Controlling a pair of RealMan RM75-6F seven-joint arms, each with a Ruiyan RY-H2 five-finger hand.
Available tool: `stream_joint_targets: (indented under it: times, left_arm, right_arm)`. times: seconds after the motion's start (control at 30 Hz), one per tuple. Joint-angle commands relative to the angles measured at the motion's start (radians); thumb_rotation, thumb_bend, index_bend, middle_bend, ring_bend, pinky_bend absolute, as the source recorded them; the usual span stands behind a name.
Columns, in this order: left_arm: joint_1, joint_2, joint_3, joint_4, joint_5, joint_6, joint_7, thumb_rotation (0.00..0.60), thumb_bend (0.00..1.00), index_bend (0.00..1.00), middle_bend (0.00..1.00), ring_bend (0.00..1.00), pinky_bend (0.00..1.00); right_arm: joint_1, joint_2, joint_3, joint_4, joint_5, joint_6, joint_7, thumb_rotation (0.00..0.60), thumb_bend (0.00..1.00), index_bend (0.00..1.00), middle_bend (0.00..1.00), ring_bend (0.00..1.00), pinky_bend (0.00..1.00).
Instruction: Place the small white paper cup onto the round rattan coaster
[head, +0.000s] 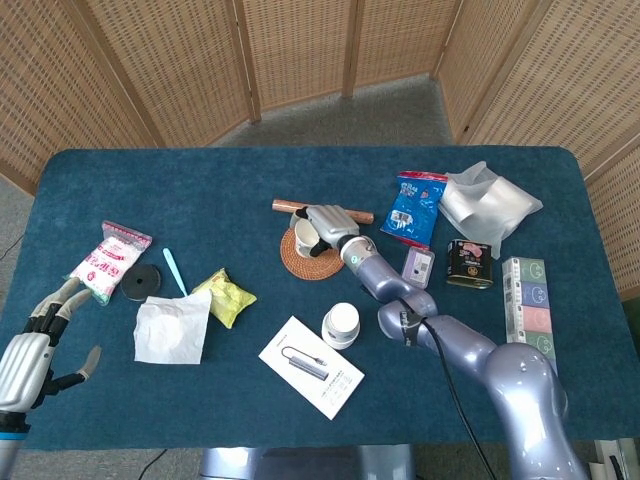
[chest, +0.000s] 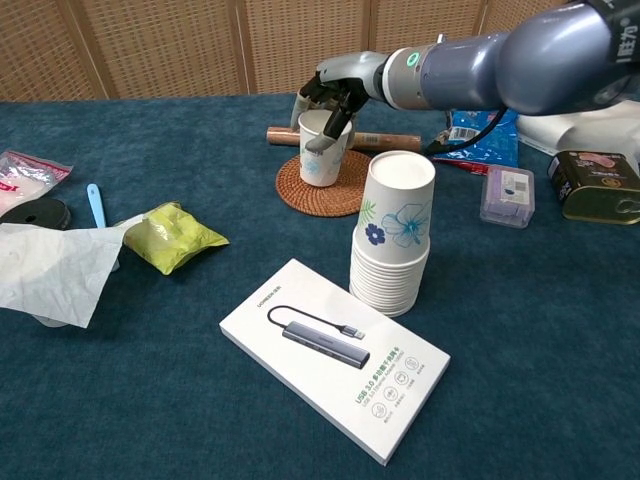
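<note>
The right hand (chest: 335, 92) pinches the small white paper cup (chest: 322, 148), standing on the round rattan coaster (chest: 325, 187). Letting go roughly could tip it over. The left hand (head: 30, 355) hangs open, holding nothing.

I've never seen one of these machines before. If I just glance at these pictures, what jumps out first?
Probably the big grey right arm reaching across the blue table, its hand around a small paper cup standing on a round rattan coaster. Next, the tall stack of flowered cups near the middle, with a white adapter box lying just in front. The left hand waits, fingers apart, at the table's near left corner.
</note>
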Motion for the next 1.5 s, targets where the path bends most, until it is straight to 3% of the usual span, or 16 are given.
stream_joint_targets:
  times: [0.03, 0.43, 0.67, 1.0, 1.1, 1.33, 1.5]
  left_arm:
    - [-0.001, 0.002, 0.000, -0.001, 0.000, -0.001, 0.002, 0.600, 0.46, 0.09, 0.00, 0.00, 0.00]
    - [-0.002, 0.006, -0.001, -0.010, 0.007, 0.000, 0.010, 0.600, 0.46, 0.10, 0.01, 0.00, 0.00]
    - [-0.002, 0.004, -0.003, -0.012, 0.018, 0.010, 0.012, 0.600, 0.46, 0.10, 0.00, 0.00, 0.00]
    - [-0.005, 0.017, -0.005, -0.035, 0.030, 0.014, 0.020, 0.600, 0.46, 0.10, 0.01, 0.00, 0.00]
    - [-0.005, 0.019, -0.002, -0.045, 0.032, 0.011, 0.019, 0.600, 0.46, 0.10, 0.00, 0.00, 0.00]
    - [-0.009, 0.030, 0.000, -0.068, 0.025, -0.002, 0.029, 0.600, 0.46, 0.09, 0.00, 0.00, 0.00]
    - [-0.017, 0.032, 0.003, -0.081, 0.026, -0.020, 0.034, 0.600, 0.46, 0.09, 0.00, 0.00, 0.00]
  right_arm:
    - [-0.003, 0.005, -0.002, -0.008, 0.000, 0.003, -0.003, 0.600, 0.37, 0.29, 0.29, 0.24, 0.40]
    - [-0.016, 0.040, -0.021, -0.054, -0.021, -0.015, 0.002, 0.599, 0.44, 0.10, 0.19, 0.15, 0.19]
    - [-0.027, 0.068, -0.018, -0.092, -0.031, -0.009, 0.020, 0.538, 0.45, 0.00, 0.11, 0.08, 0.07]
    - [-0.092, 0.160, 0.002, -0.217, -0.029, 0.062, 0.060, 0.536, 0.46, 0.01, 0.10, 0.05, 0.04]
    - [-0.122, 0.203, 0.013, -0.273, -0.028, 0.088, 0.084, 0.581, 0.45, 0.02, 0.10, 0.05, 0.04]
    - [-0.231, 0.323, 0.048, -0.426, -0.027, 0.221, 0.144, 0.600, 0.42, 0.11, 0.12, 0.05, 0.05]
    - [-0.323, 0.410, 0.036, -0.521, -0.027, 0.321, 0.136, 0.600, 0.41, 0.18, 0.13, 0.04, 0.05]
